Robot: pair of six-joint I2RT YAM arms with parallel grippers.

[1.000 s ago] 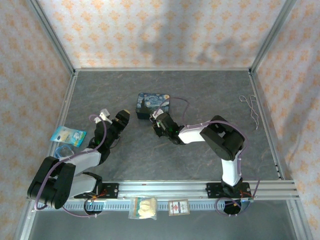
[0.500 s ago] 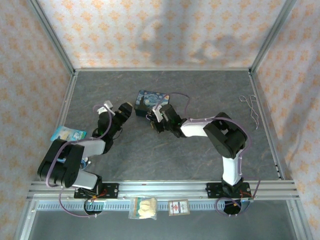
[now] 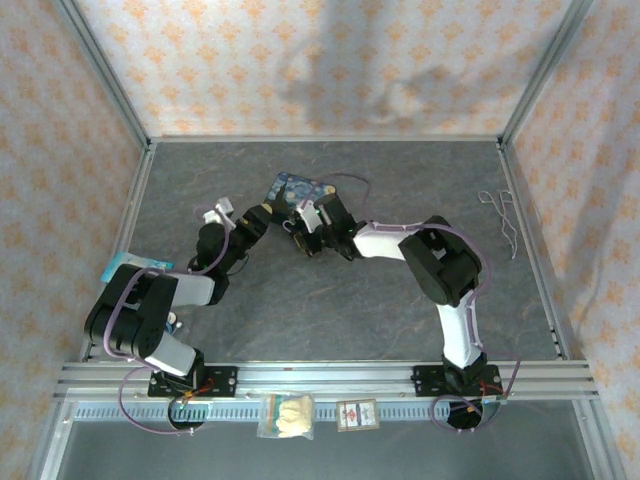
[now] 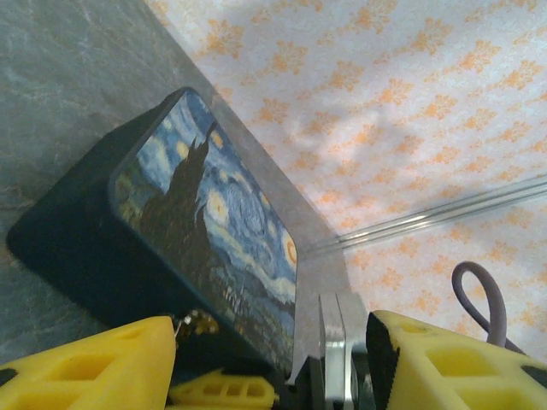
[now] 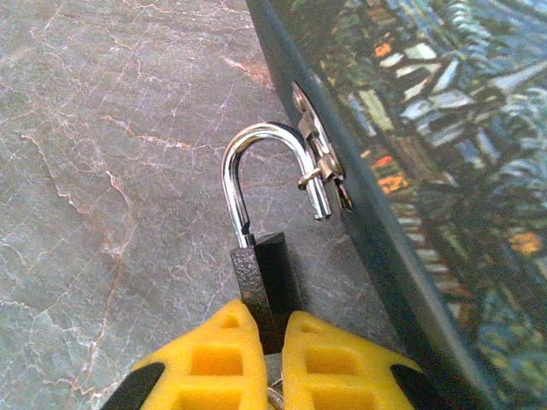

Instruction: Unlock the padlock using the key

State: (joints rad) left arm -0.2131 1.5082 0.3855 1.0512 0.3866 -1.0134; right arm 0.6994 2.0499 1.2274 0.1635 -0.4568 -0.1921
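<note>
From where I stand, the yellow-fingered right pincer (image 5: pixel 265 323) is clamped tight on the key at the bottom of the small dark padlock (image 5: pixel 265 272). The padlock sits right against the side wall of the dark blue rectangular box (image 5: pixel 410 137) with its swirling starry-night print, over the grey marbled bench (image 5: pixel 102 171). Its thin silver U-shaped shackle (image 5: pixel 256 137) has one leg in the body and the other end clear of it, hooked through the little metal hasp (image 5: pixel 318 162) on the box, while the left pincer (image 4: pixel 269 335) hovers close to the box, its yellow fingers (image 4: pixel 94 363) well apart and gripping nothing.
</note>
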